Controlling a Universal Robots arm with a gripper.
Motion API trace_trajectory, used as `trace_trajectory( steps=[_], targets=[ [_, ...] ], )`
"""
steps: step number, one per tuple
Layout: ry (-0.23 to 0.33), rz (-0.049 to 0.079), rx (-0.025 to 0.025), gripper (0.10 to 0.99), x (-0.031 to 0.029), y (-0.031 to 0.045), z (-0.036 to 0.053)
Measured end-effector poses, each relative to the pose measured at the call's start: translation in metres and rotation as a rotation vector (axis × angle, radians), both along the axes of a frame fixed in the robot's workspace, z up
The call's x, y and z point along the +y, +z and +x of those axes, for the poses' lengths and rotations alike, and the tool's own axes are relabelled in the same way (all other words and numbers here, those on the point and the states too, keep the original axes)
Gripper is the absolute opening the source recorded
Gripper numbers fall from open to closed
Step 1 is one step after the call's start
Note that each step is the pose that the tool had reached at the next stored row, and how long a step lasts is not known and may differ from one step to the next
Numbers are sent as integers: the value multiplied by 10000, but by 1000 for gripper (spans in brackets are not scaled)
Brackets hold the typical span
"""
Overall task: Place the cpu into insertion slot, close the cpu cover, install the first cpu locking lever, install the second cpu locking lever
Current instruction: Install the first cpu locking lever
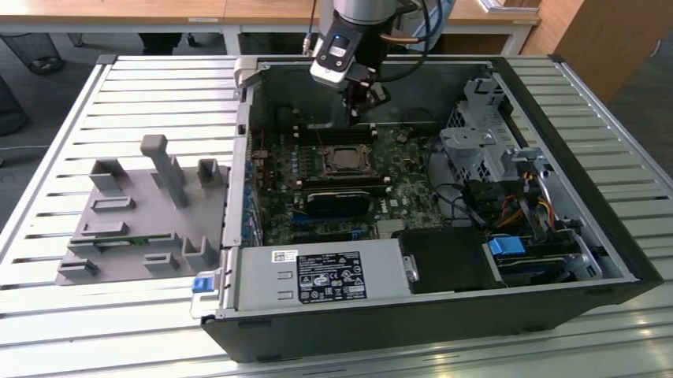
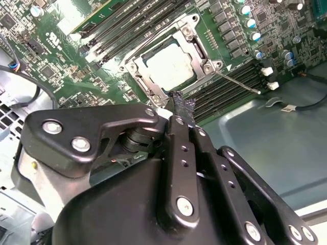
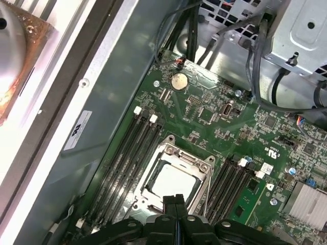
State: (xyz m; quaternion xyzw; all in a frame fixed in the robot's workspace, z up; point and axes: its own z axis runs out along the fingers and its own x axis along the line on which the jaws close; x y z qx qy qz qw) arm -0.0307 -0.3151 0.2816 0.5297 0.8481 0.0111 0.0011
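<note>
Black fingers (image 3: 171, 203), pressed together, point down above the seated cpu (image 3: 171, 179).

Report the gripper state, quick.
Gripper: shut, fingers pressed together with nothing seen between them, close to the flat silver-grey square cpu.

We log a pale slatted metal table (image 1: 137, 79), its ribs running across the exterior view. An open black case (image 1: 421, 335) lies flat on it. Just beside the case, on the exterior view's left, a grey moulded fixture (image 1: 137, 228) with upright posts rests; contact between them unclear.
</note>
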Motion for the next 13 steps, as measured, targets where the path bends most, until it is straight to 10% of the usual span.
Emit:
trace_trajectory(
  steps=[13],
  targets=[
    [720,0,0,106,0,0,0]
  ],
)
